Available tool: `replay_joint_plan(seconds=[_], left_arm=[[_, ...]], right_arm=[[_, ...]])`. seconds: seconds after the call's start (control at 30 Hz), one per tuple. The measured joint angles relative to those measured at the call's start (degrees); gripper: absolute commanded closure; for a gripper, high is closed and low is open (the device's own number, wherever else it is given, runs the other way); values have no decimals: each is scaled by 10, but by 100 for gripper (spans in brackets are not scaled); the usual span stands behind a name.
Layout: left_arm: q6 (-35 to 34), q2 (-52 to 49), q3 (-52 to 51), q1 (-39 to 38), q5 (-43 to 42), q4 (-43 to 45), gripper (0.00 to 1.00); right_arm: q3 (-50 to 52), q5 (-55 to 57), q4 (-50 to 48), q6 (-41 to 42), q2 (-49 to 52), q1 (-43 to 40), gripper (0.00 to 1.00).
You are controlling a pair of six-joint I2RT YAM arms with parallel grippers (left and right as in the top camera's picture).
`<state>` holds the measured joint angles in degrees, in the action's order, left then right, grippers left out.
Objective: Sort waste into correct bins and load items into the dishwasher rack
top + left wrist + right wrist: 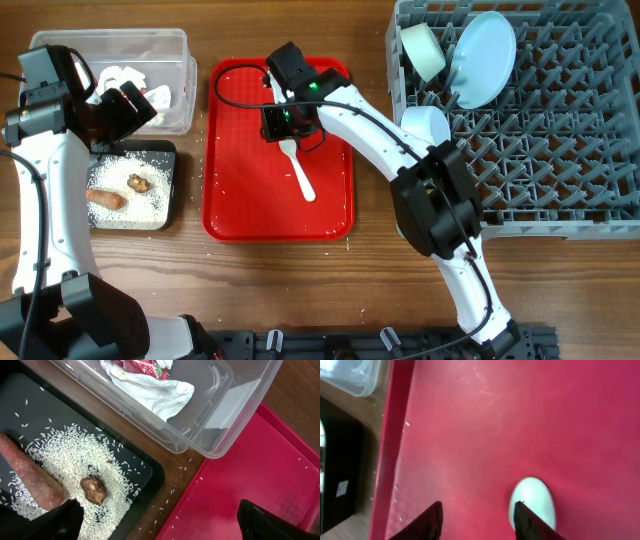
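A white plastic spoon lies on the red tray; its bowl shows in the right wrist view. My right gripper is open and empty, just above the spoon's bowl end. My left gripper is open and empty, over the gap between bins. The clear tub holds crumpled white paper and red wrapper scraps. The black tray holds rice, an orange carrot piece and a brown lump. The grey rack holds a pale blue plate and bowls.
Loose rice grains lie on the wooden table between the black tray and the red tray, and a few on the red tray's left rim. The right arm stretches from the front right across the red tray's right side.
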<state>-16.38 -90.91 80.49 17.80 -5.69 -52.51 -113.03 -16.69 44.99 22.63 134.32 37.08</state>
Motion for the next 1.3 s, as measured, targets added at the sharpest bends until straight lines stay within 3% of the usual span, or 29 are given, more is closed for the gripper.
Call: replay_joint_plan(seconds=[0.2, 0.4, 1.0, 1.13, 1.3], left_arm=[[0, 0, 0, 0, 0, 0, 0], [0, 0, 0, 0, 0, 0, 0], [0, 0, 0, 0, 0, 0, 0], [0, 0, 0, 0, 0, 0, 0], [0, 0, 0, 0, 0, 0, 0]], right_arm=[[6, 67, 26, -70, -2, -1, 46], [47, 83, 10, -106, -4, -3, 54], [48, -7, -1, -85, 14, -21, 63], [48, -6, 0, -83, 14, -21, 74], [48, -7, 6, -72, 15, -21, 80]])
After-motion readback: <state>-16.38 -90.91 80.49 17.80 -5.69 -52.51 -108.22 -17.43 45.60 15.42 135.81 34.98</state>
